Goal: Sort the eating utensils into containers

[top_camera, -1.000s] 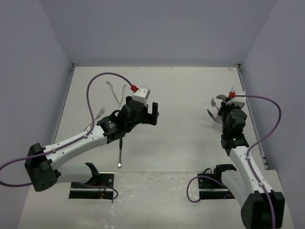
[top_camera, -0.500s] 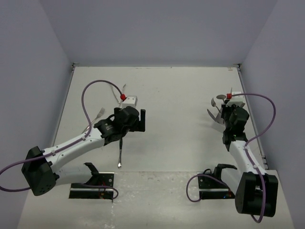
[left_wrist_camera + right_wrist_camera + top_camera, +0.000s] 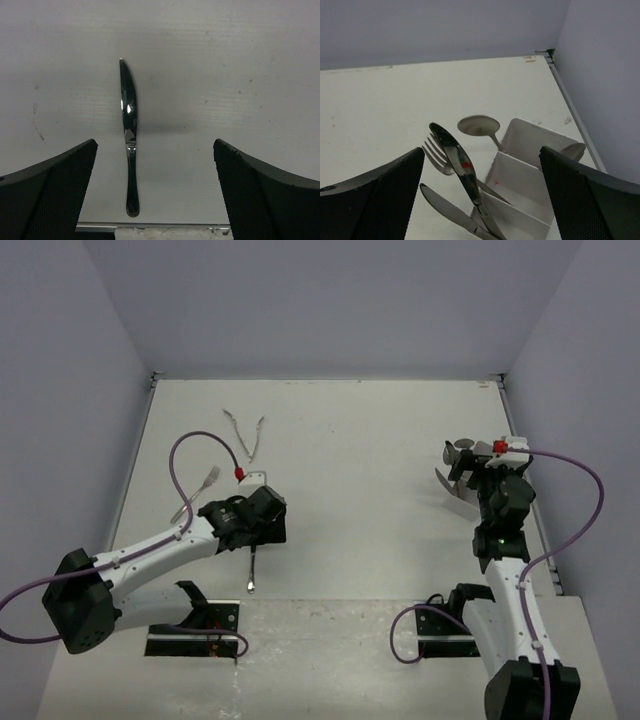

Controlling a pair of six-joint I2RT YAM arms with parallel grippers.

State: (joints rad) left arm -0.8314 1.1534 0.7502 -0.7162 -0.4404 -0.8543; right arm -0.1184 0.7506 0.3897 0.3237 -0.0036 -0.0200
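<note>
The left gripper (image 3: 155, 145) hovers with jaws spread wide over a table knife (image 3: 128, 115), which lies flat by the table's (image 3: 380, 490) near edge, untouched. The right gripper (image 3: 482, 150), also spread and holding nothing, hangs above the white container (image 3: 520, 175) by the right edge. In the container, knives (image 3: 462, 165), a fork (image 3: 436, 155) and spoons (image 3: 479, 125) stand leaning.

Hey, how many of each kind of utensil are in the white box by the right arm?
Spoons: 2
Knives: 2
Forks: 1
Total in the white box: 5
</note>
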